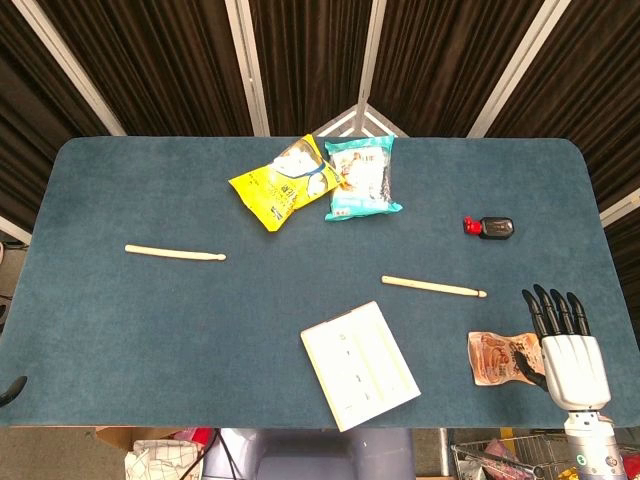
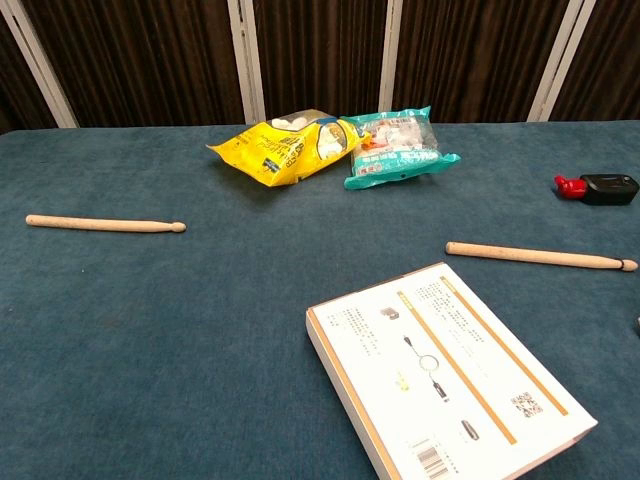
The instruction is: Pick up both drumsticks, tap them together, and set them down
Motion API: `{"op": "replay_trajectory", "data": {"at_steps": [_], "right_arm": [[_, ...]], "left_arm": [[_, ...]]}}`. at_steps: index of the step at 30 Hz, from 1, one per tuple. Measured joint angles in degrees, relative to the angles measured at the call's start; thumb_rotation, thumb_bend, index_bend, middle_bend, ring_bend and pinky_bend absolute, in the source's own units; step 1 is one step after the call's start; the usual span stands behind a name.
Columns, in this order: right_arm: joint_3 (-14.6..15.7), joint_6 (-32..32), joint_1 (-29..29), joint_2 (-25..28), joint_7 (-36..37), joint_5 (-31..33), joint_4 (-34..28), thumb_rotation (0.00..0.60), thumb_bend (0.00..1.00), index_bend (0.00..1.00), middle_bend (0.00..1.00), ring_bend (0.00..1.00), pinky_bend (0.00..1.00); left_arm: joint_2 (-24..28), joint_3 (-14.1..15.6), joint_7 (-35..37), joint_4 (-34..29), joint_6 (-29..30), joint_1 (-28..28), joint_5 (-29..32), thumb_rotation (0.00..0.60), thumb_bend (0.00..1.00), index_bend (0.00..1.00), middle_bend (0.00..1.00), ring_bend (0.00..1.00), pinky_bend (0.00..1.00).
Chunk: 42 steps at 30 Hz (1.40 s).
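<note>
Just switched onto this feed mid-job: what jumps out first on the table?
Two drumsticks lie far apart on the blue table, neither held: the left drumstick toward the left side, the right drumstick right of centre. A yellow snack bag and a teal snack bag touch at the back, and a white box lies at the front edge. The right hand hovers open at front right beside an orange packet.

A yellow snack bag (image 1: 283, 184) and a teal snack bag (image 1: 361, 177) are seen touching at the far middle of the blue table (image 1: 120, 320), w/ a white box (image 1: 359, 365) laid flat near the front edge. A small black & red item (image 1: 489, 227) is spotted far right, and an orange-ish packet (image 1: 497, 357) is lying front right.
</note>
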<state>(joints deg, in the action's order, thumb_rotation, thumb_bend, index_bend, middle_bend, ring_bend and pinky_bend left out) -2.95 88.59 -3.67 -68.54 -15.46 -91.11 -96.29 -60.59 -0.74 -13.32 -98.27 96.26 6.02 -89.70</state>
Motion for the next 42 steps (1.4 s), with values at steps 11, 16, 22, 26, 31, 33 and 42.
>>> {"op": "replay_trajectory", "data": {"at_steps": [11, 16, 22, 26, 31, 33, 42], "right_arm": [[0.12, -0.21, 0.09, 0.11, 0.82, 0.22, -0.17, 0.600, 0.29, 0.02, 0.07, 0.04, 0.00], [-0.65, -0.16, 0.02, -1.64, 1.32, 1.69, -0.58, 0.600, 0.29, 0.08, 0.11, 0.06, 0.00], [-1.43, -0.11, -0.30, -4.00, -0.21, 2.49, -0.83, 0.600, 0.29, 0.14, 0.18, 0.09, 0.00], [-3.11, -1.31, -1.76, -5.59, -2.23, 3.97, -1.63, 0.600, 0.29, 0.17, 0.21, 0.10, 0.00], [-5.19, -6.04, -4.69, -6.20, -3.72, 7.38, -2.89, 0.600, 0.29, 0.18, 0.23, 0.10, 0.00], [-6.30, -8.96, -6.52, -6.52, -5.25, 9.83, -3.15, 0.600, 0.29, 0.19, 0.24, 0.11, 0.00], [-10.99, -18.52, -15.57, -12.73, -17.08, 24.05, 0.48, 0.600, 0.29, 0.21, 0.28, 0.15, 0.00]], "left_arm": [[-0.03, 0.29, -0.04, -0.26, 0.49, 0.20, -0.76, 0.600, 0.26, 0.03, 0.00, 0.00, 0.00], [0.35, 0.19, 1.18, -0.52, 1.13, 0.40, -0.71, 0.600, 0.26, 0.03, 0.00, 0.00, 0.00], [0.94, -0.19, 2.83, -0.40, 1.22, 0.64, 0.26, 0.600, 0.26, 0.03, 0.00, 0.00, 0.00], [1.18, -0.43, 4.00, -0.14, 1.45, 0.82, 0.87, 0.600, 0.27, 0.03, 0.00, 0.00, 0.00], [1.26, -1.02, 4.12, -0.02, 0.33, 0.42, 2.53, 0.600, 0.27, 0.03, 0.00, 0.00, 0.00], [1.26, -1.22, 3.83, -0.14, -0.15, 0.15, 3.00, 0.600, 0.27, 0.03, 0.00, 0.00, 0.00], [0.99, -1.60, 2.34, -0.75, -0.82, -0.26, 4.05, 0.600, 0.26, 0.03, 0.00, 0.00, 0.00]]}}
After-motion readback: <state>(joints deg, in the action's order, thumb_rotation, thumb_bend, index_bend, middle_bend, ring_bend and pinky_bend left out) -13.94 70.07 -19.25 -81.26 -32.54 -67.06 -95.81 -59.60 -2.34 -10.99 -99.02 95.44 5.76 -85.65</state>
